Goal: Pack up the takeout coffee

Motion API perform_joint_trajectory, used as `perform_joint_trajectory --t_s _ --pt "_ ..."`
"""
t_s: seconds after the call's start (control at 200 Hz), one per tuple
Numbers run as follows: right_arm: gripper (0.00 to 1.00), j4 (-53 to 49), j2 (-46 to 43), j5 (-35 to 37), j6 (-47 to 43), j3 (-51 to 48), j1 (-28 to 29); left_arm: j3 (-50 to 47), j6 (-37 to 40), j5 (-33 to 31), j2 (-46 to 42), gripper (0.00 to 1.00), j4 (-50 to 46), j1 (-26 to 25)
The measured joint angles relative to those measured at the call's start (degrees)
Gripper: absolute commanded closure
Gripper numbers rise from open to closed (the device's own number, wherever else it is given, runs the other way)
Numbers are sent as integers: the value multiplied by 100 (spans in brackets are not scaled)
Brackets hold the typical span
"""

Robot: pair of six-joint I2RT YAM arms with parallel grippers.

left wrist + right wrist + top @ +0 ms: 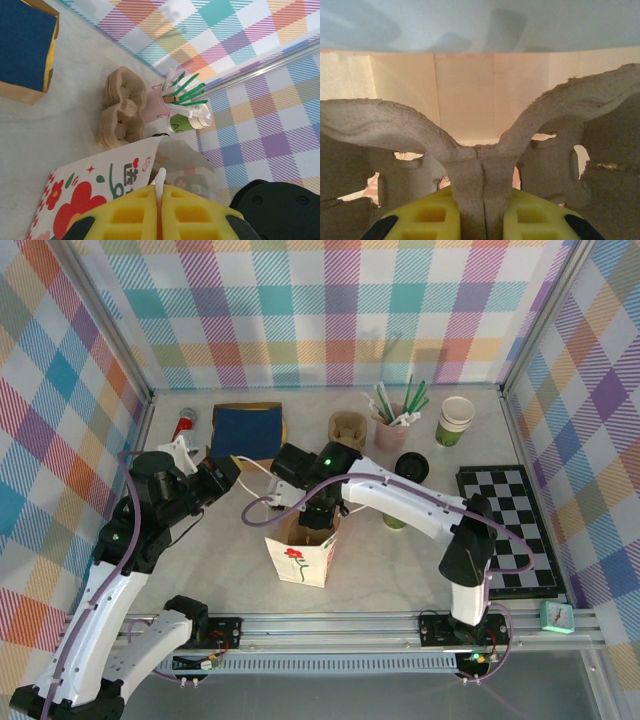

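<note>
You've got the right gripper (480, 216) down in the paper bag (300, 558), jaws clamped on the pulp carrier (479, 167). The left gripper (160, 194), left of the bag, is pinched on a thin white strip (160, 178). The takeout coffee (412, 466) stands just right of the bag.

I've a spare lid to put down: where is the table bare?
Bare table lies near the front edge, between the paper bag and the checkerboard, and left of the bag beside the left arm. Crowded: the back row of pulp carrier, straw cup, takeout coffee and cup stack.
</note>
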Motion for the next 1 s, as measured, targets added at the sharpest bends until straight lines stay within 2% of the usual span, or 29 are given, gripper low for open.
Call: perform_joint_trajectory --t_s 0.62,1.0 --pt "81 243 52 -20 131 -173 0 -13 -282 295 -4 92 315 0" --pt "76 201 260 -46 214 -28 0 -96 -343 293 -4 92 479 0"
